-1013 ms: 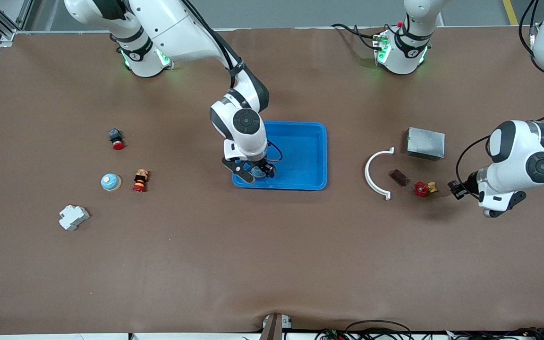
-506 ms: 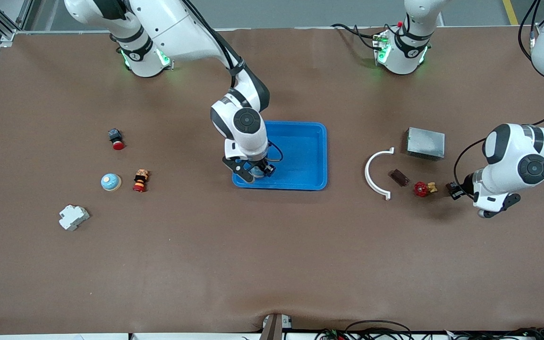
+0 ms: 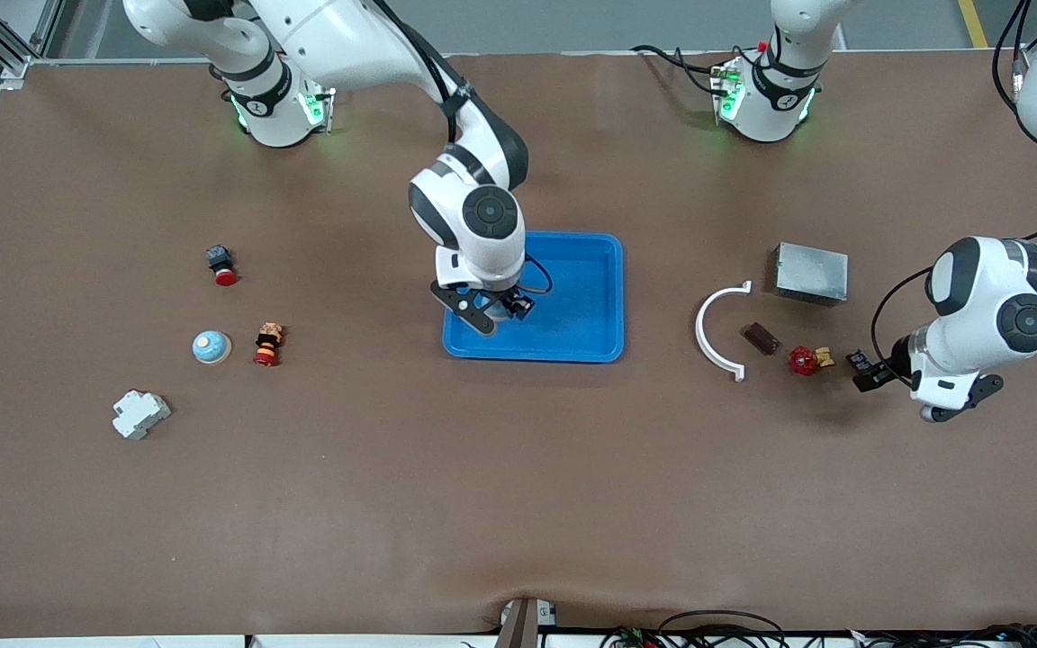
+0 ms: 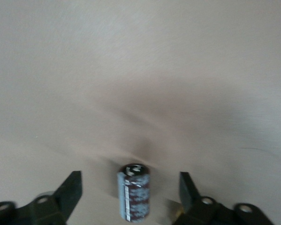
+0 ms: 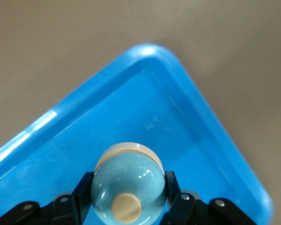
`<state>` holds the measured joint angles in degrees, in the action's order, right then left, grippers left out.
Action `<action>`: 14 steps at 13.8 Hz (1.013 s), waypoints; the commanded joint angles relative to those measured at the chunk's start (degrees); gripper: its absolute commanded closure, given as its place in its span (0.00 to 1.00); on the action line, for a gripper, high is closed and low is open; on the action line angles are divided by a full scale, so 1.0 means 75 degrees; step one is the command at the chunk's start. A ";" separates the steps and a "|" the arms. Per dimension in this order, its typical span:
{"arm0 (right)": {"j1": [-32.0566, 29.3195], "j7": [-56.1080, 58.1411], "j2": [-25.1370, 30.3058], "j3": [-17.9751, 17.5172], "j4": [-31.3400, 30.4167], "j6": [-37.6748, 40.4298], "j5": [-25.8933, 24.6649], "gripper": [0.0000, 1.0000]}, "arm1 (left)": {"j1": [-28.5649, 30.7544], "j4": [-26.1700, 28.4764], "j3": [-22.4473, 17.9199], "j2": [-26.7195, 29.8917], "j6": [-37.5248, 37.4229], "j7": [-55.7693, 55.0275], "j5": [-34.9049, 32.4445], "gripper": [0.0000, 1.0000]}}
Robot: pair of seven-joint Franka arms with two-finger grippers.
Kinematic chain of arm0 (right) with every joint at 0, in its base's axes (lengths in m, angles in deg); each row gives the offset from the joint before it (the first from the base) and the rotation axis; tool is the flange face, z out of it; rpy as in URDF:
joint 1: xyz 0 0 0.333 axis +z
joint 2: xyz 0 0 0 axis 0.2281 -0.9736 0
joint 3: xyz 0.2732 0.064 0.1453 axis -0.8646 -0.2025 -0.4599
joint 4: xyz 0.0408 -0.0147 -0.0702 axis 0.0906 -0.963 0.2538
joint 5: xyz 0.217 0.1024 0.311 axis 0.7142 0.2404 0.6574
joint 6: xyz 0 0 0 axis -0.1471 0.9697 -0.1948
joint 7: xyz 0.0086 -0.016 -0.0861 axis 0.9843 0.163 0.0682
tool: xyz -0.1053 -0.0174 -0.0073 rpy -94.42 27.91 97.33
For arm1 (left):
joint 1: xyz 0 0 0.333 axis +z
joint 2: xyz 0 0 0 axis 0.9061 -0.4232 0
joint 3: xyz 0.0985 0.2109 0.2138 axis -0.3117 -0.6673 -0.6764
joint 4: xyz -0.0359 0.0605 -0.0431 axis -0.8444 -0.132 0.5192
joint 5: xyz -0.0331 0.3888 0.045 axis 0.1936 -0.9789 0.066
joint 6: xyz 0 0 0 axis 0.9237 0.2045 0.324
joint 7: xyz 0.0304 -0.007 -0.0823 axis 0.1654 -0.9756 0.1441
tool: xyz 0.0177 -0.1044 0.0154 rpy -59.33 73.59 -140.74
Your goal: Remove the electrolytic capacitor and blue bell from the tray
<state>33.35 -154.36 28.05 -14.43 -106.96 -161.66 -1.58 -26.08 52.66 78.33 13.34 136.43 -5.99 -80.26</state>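
Right pincer (image 5: pixel 128 199) clenches bell (image 5: pixel 128 185) over blue tray (image 5: pixel 192 122); left pincer (image 4: pixel 130 194), released, straddles capacitor (image 4: pixel 133 191).

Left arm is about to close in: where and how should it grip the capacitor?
Grip the capacitor across its round side wall, about mid-length, coming straight down over it. It seems to lie on its side on the table, dark end cap facing sideways, already centred between the left gripper's open fingers, so probably just lower and close.

Held bell (image 5: pixel 129 186) hidden in front view under right gripper (image 3: pixel 493 315); capacitor (image 4: pixel 133 192) blurred.
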 commanded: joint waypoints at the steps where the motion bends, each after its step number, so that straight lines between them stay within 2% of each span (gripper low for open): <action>1: -0.0600 0.1115 0.0669 -0.0010 -0.0235 0.0594 0.0087 1.00 | 0.0053 -0.0278 0.0511 0.0386 -0.0538 0.0040 0.0126 0.00; 5: -0.2005 0.3924 0.1735 0.0026 -0.1135 0.0854 0.0088 1.00 | 0.0007 -0.1695 0.1495 0.0374 -0.2259 0.0052 0.0092 0.00; 9: -0.3400 0.6890 0.2627 0.0072 -0.2144 0.0808 -0.0053 1.00 | 0.0041 -0.2832 0.2444 0.0760 -0.3748 0.0099 0.0091 0.00; 12: -0.4163 0.8124 0.2780 0.0073 -0.2368 0.0772 -0.0158 1.00 | 0.0053 -0.3898 0.2868 0.0866 -0.4567 0.1009 0.0138 0.00; 14: -0.4585 0.8792 0.2781 0.0073 -0.2380 0.0691 -0.0159 1.00 | 0.0065 -0.4263 0.3032 0.0913 -0.5004 0.1782 0.0126 0.00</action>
<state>1.70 -92.23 47.12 -12.77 -122.75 -155.32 -1.92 -26.05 23.80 99.79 20.52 102.21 2.02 -80.04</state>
